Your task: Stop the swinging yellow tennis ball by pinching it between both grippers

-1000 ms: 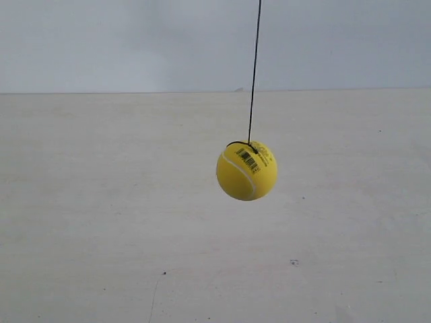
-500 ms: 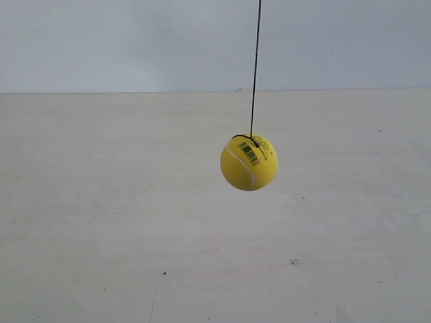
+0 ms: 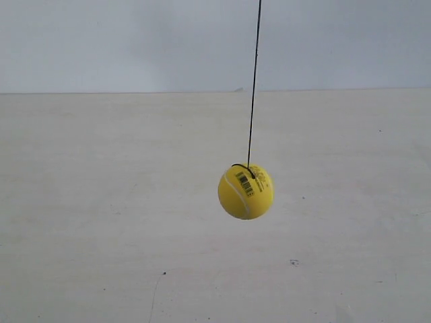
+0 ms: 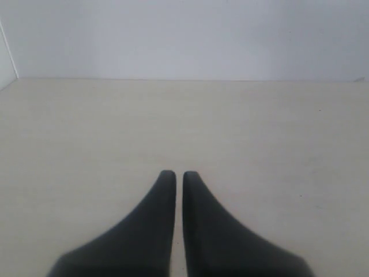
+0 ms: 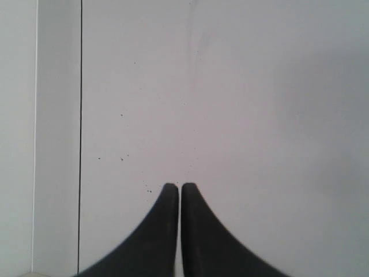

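One yellow tennis ball [image 3: 246, 192] hung on one string [image 3: 253, 81] above the counter [image 3: 101, 202], while my two pincers, left pincer [image 4: 174, 176] and right pincer [image 5: 174, 187], were closed, gripping nothing.

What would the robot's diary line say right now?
ball: hanging on string, untouched | left pincer: shut, empty | right pincer: shut, empty

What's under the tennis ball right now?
Below the yellow tennis ball, hanging on its string, only pale table with dark specks shows. The patch behind the ball is covered.

Illegibly tiny print [image 3: 245, 183] on ball [image 3: 241, 202]
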`<state>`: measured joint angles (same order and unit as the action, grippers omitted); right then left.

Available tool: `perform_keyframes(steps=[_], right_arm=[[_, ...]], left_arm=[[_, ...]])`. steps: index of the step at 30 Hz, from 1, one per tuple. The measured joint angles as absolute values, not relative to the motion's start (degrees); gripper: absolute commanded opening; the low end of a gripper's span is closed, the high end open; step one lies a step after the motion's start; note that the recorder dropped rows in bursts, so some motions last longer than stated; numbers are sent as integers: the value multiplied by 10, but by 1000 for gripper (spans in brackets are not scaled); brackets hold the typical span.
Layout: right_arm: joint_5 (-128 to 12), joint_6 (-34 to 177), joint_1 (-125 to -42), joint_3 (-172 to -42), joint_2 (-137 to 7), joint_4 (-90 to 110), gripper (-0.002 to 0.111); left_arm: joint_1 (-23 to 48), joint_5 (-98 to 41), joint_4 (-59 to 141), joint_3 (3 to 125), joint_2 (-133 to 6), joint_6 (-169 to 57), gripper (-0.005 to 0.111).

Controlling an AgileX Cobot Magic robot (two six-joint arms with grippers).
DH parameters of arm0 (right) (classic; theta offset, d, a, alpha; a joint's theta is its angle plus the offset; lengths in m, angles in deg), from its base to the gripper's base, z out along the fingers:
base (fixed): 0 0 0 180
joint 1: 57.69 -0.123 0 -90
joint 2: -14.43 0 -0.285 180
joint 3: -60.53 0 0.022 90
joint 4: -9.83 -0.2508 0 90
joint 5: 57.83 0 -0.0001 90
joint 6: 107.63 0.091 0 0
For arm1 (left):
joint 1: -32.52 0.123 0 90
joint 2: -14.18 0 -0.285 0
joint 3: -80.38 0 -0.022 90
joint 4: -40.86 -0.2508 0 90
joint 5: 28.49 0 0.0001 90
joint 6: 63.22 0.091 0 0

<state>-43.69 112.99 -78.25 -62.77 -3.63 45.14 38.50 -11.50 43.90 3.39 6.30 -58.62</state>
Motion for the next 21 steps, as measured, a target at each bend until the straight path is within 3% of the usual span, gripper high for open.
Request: perform_keyframes(steps=[9, 14, 21], right_arm=[[-442, 1118, -782, -628, -36, 450, 0], [-464, 928, -781, -628, 17, 305, 0], [-450, 800, -671, -628, 63, 176, 0]], left_arm=[[385, -115, 439, 34, 63, -586, 5], [385, -115, 439, 34, 63, -586, 5], [385, -114, 439, 34, 63, -586, 5]])
